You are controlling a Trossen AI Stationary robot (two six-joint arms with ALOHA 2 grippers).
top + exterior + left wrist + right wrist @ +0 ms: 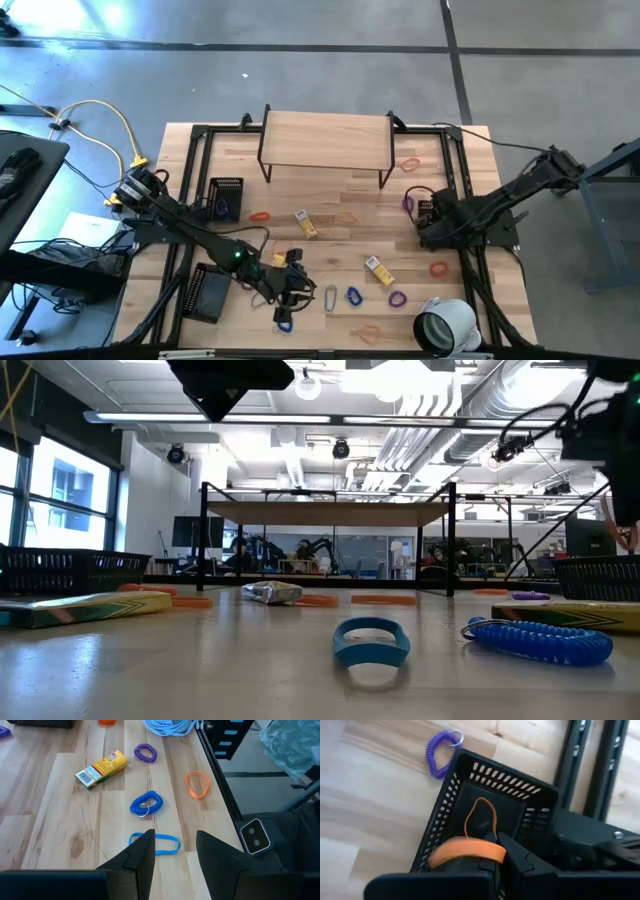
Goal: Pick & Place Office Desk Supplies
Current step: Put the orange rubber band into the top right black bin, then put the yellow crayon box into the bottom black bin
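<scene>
An orange band (470, 851) is clamped in the shut right tool (492, 851) over a black mesh basket (530, 800), awaiting release, while the left tool (172, 855), fingers apart, is poised above a blue band (165, 843) on the near surface (60, 830).

Overhead, table-level, two wrist cams

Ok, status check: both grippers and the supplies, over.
Left gripper open, empty, above flat blue band. Right gripper shut over black mesh basket, thin orange band inside, wide orange band draped on its fingers. Nothing blocking.
</scene>
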